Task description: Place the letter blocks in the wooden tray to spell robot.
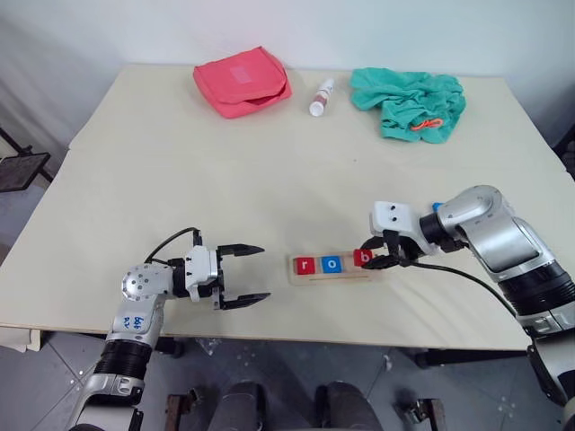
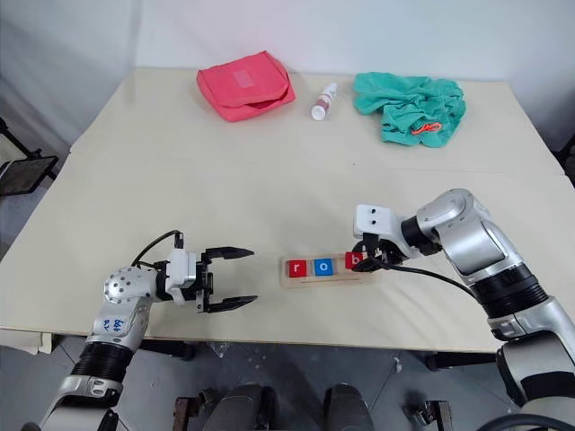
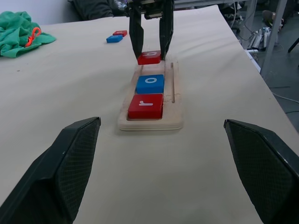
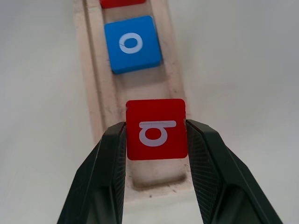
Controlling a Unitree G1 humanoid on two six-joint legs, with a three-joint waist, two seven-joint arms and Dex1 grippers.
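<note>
The wooden tray [image 1: 334, 277] lies near the table's front edge. A red "r" block [image 1: 304, 265] and a blue "o" block [image 1: 333, 263] sit side by side in its groove. My right gripper [image 1: 367, 259] is shut on a red "b" block [image 4: 157, 129], holding it by two opposite edges over the groove just past the "o". I cannot tell whether it touches the wood. Two more letter blocks, a blue one [image 3: 114, 38] and a red one [image 3: 120, 33], lie flat on the table beyond the right gripper. My left gripper [image 1: 263, 273] stands open and empty left of the tray, pointing at it.
A red pouch [image 1: 241, 82], a small white bottle [image 1: 321, 97] and a crumpled green cloth [image 1: 409, 103] lie along the table's far side. The tray sits close to the front table edge [image 1: 296, 337].
</note>
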